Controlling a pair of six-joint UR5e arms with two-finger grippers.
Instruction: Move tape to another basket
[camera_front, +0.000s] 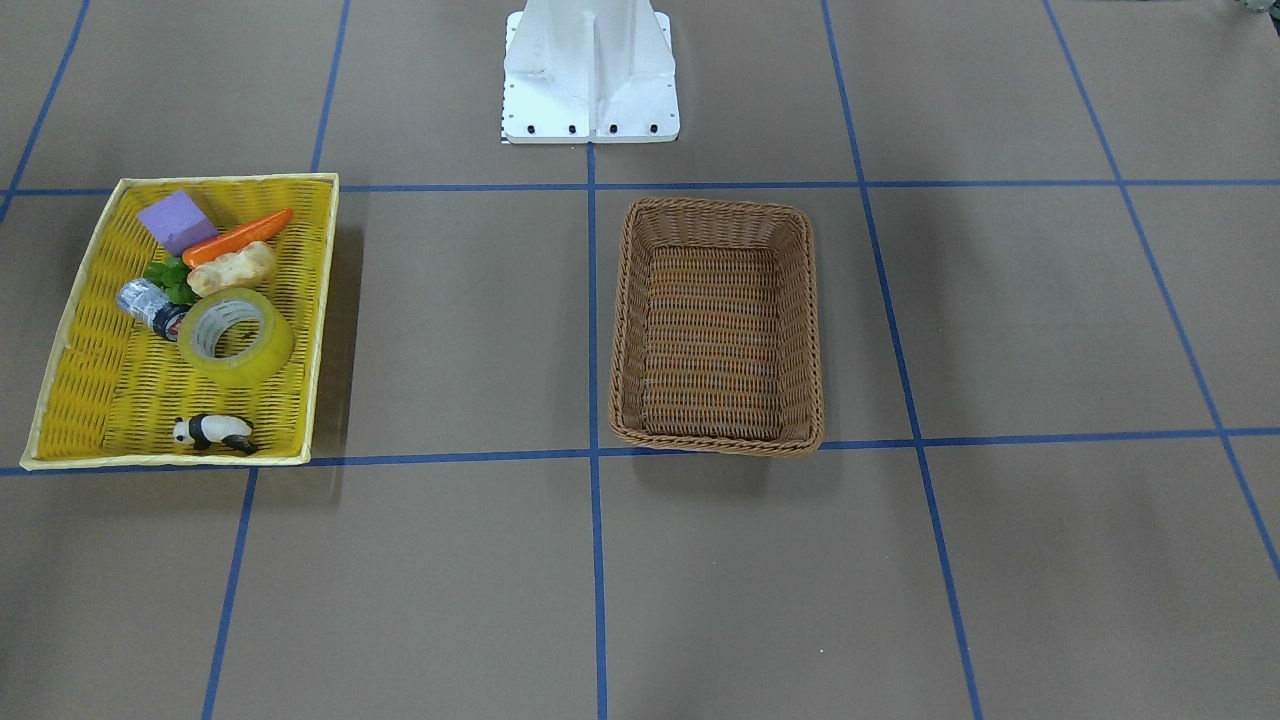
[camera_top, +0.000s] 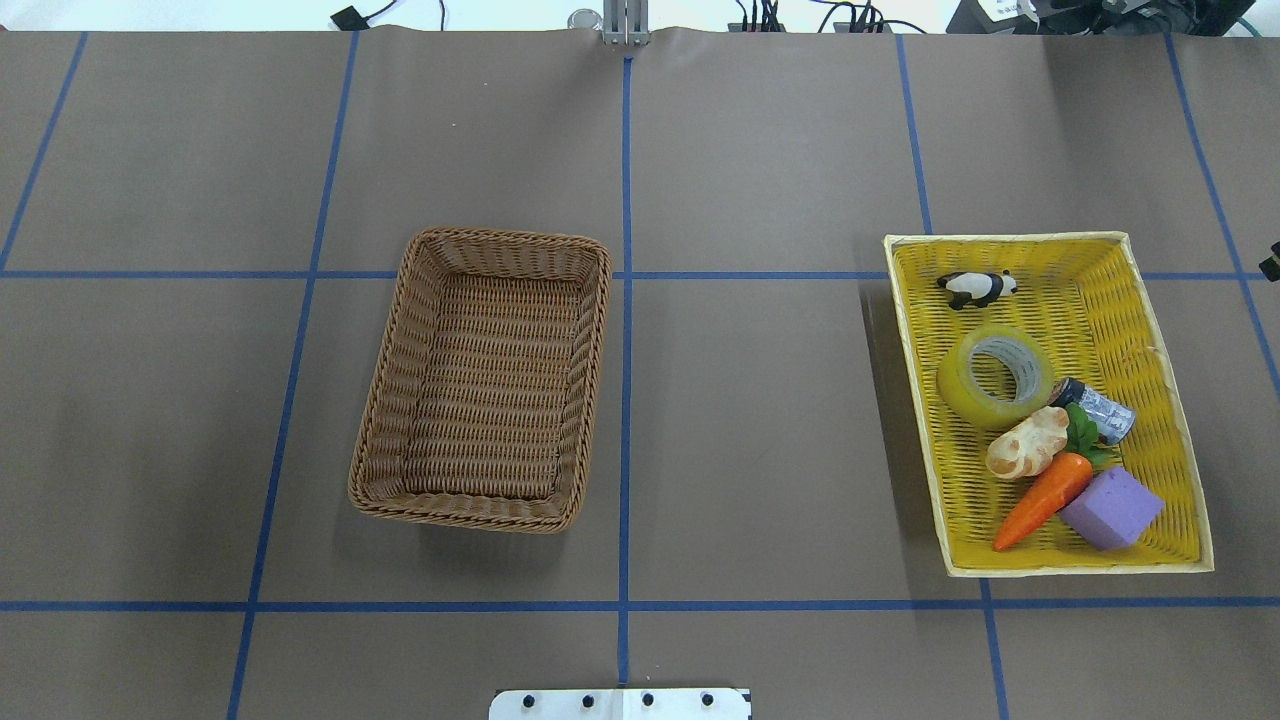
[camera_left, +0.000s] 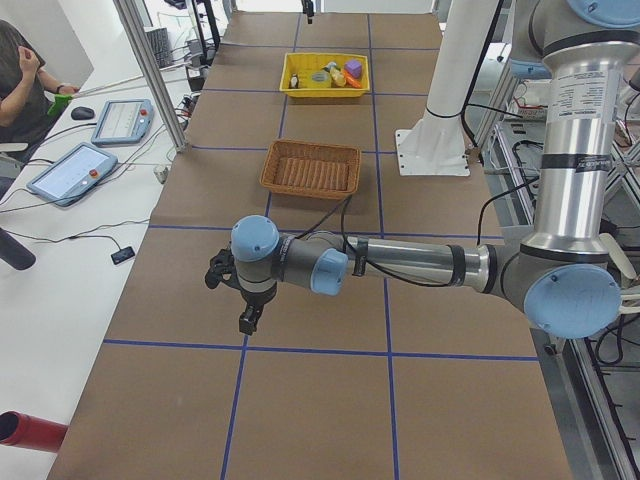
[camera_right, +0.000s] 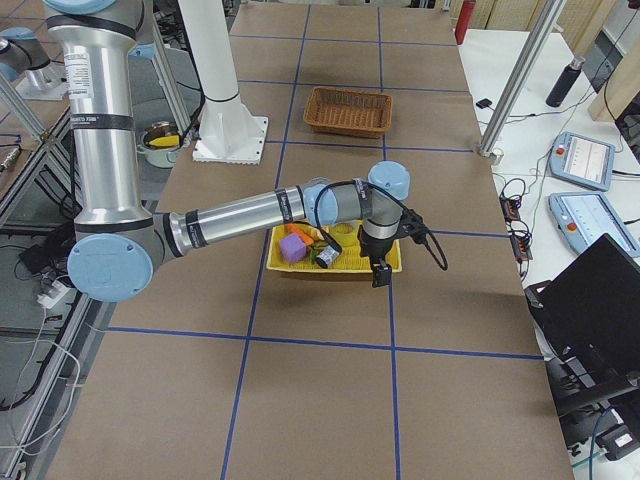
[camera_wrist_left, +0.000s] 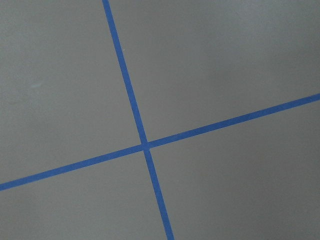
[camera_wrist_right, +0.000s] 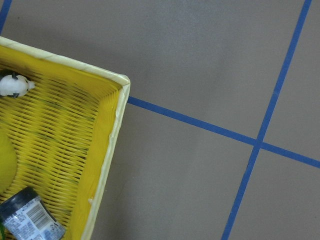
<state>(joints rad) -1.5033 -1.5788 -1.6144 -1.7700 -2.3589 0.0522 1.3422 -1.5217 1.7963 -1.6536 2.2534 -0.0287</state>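
tape (camera_top: 995, 377) flat in yellow tray (camera_top: 1150, 330), overhead right; basket (camera_top: 480, 380) centre-left. left hand (camera_left: 247, 320), right hand (camera_right: 379, 277): both spread.

A yellow tray (camera_top: 1000, 239) sits on the brown table (camera_top: 760, 450). In it lie a toy panda (camera_top: 977, 288), a bread roll (camera_top: 1027, 442), a small silver can (camera_top: 1100, 408), an orange carrot (camera_top: 1045, 498) and a purple block (camera_top: 1110, 508). The panda is apart from the others.

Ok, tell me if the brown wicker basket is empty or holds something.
Empty. The overhead and front views show only bare woven floor inside the basket. The tape lies in the yellow tray instead.
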